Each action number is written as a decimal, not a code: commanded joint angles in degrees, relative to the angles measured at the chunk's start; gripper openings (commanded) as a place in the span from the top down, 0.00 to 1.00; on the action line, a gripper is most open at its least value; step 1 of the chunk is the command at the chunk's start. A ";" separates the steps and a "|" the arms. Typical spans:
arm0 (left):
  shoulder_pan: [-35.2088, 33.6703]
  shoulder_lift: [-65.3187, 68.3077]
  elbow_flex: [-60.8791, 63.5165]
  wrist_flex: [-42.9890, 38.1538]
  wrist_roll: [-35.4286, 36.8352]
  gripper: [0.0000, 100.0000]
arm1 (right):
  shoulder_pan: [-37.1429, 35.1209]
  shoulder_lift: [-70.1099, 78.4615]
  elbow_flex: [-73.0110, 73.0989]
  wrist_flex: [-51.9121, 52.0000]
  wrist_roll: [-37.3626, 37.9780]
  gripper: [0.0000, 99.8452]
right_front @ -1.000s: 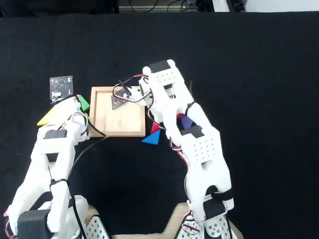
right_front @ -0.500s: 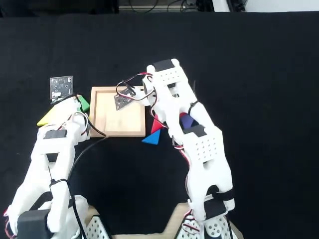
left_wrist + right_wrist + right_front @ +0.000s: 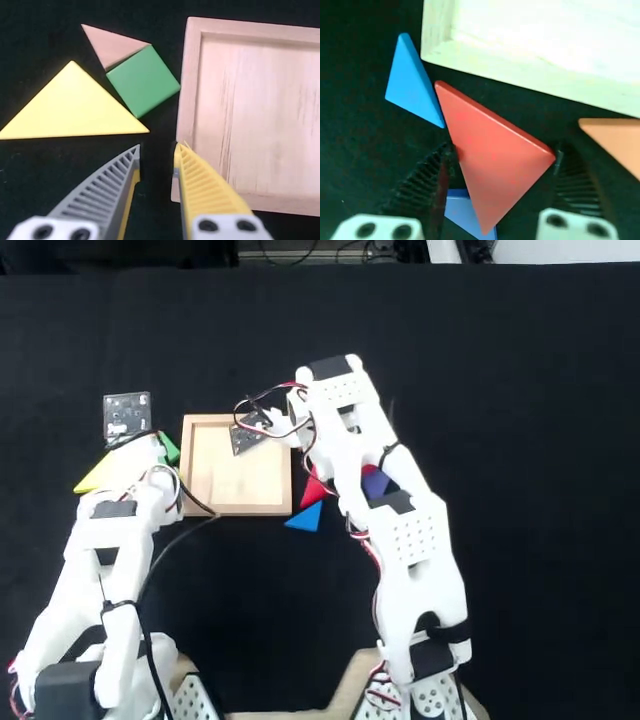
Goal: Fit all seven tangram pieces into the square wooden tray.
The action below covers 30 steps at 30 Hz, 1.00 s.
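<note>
The square wooden tray (image 3: 213, 503) lies left of centre with bare wood inside. My right gripper (image 3: 500, 165) has the red triangle (image 3: 492, 165) between its part-open fingers, just off the tray's near right corner (image 3: 437, 42). The red triangle (image 3: 316, 487) shows under the right arm. A light blue triangle (image 3: 412, 85) lies beside it, and a dark blue piece (image 3: 461, 210) shows beneath it. An orange piece (image 3: 615, 142) sits to one side. My left gripper (image 3: 157, 150) hovers slightly open beside the tray's left rim (image 3: 189, 100), near the yellow triangle (image 3: 75, 107), green square (image 3: 143, 80) and pale wooden triangle (image 3: 112, 45).
My left wrist camera's small grey board (image 3: 127, 415) shows beyond the yellow triangle (image 3: 100, 475). The light blue triangle (image 3: 303, 517) rests on the black cloth by the tray's front right corner, and the dark blue piece (image 3: 375, 483) lies under the right arm. Black cloth covers the table.
The right arm's wrist has shifted slightly to the right, and the red triangle moved a little with it. The left arm has stayed put.
</note>
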 commanded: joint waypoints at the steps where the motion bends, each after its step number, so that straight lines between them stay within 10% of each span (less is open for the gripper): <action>1: 0.66 0.00 -0.22 -1.23 0.18 0.88 | 0.44 0.04 -0.04 -1.93 0.00 0.78; 30: -9.63 -0.79 -0.75 -0.62 8.88 0.91 | -8.88 -4.26 -20.79 6.95 -22.33 0.90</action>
